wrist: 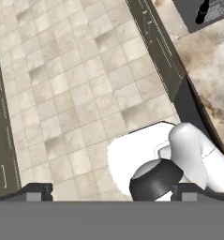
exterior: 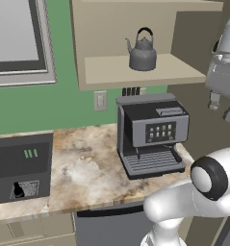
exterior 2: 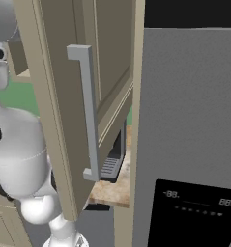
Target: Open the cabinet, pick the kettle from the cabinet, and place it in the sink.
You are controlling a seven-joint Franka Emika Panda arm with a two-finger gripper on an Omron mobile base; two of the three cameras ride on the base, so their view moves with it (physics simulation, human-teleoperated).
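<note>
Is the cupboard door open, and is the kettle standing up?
Open: the cabinet shelf shows, with the kettle upright on it, handle on top.

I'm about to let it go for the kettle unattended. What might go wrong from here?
The kettle stands near the shelf's front edge; a clumsy approach by the open claw might knock it onto the coffee machine below. The swung-out cabinet door hangs close to the arm and might get bumped.

The arm rose from the frame's lower right; the gripper (exterior: 223,108) hung at right edge, jaws spread, empty.
</note>
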